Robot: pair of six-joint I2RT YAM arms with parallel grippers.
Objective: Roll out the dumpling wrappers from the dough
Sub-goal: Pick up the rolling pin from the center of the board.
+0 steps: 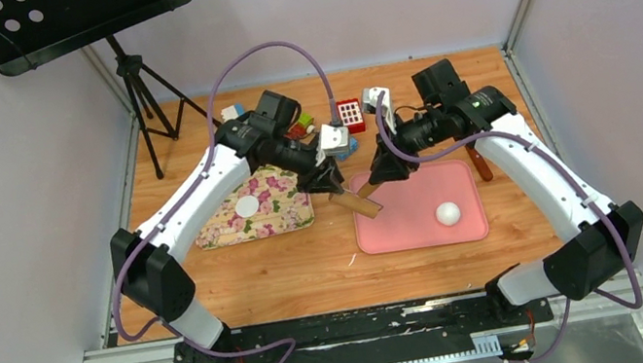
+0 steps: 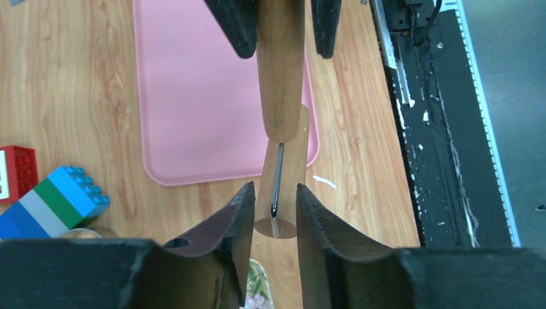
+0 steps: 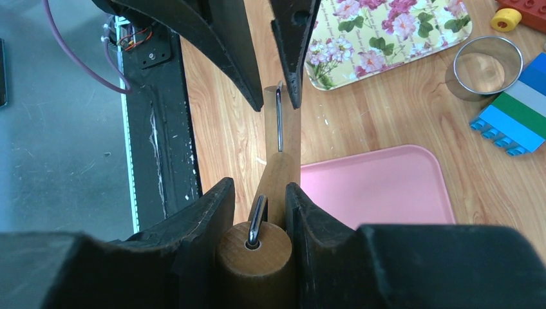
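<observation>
The rolling pin [image 2: 281,77] is clenched at one end by the right gripper, with the left gripper [image 2: 273,206] closing on the other; the dough [image 1: 447,213] is seen apart from both, on the mat [image 1: 404,227].

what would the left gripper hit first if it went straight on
The rolling pin: its handle sits between the left gripper's fingers, and the body runs straight ahead, with the right gripper clamped on the far end.

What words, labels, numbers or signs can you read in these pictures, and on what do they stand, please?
None can be read.
The red block beyond the pink mat bears a grid of white marks, too small to read.
The floral tray and the rolling pin show no lettering.
</observation>
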